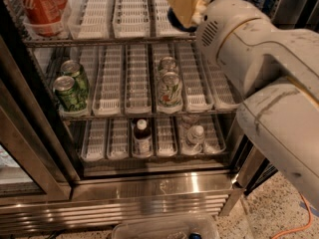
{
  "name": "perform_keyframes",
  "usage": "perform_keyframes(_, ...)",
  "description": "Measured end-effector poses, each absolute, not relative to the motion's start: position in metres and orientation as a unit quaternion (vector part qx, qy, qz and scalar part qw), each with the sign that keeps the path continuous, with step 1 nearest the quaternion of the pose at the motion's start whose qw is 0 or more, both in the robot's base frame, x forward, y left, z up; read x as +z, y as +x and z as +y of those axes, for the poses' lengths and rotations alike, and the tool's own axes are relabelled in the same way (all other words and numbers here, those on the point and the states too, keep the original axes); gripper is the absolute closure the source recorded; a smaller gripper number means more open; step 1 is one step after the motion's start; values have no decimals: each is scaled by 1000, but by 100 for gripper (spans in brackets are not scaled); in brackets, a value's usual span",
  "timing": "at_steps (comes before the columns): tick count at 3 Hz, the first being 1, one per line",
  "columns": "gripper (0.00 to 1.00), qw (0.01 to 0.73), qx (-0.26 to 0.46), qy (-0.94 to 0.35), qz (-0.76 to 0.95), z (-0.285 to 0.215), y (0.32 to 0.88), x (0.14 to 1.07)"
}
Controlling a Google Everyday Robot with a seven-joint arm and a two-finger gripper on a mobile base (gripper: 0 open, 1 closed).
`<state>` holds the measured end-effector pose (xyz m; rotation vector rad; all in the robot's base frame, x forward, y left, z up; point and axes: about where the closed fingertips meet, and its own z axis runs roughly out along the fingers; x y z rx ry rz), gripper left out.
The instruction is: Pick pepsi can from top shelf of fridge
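I see red cans (42, 4) on the top shelf (99, 41), green cans (70, 91) below; gripper (185, 5) at that shelf's right lanes, its state I cannot tell

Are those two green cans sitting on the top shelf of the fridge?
No, the green cans stand on the middle rack, below the top shelf, where the gripper is at the right end.
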<state>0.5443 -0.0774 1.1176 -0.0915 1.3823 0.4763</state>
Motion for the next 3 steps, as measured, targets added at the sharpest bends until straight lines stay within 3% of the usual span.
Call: perform_keyframes(3,100,661,300,-94,681,-30,507,1078)
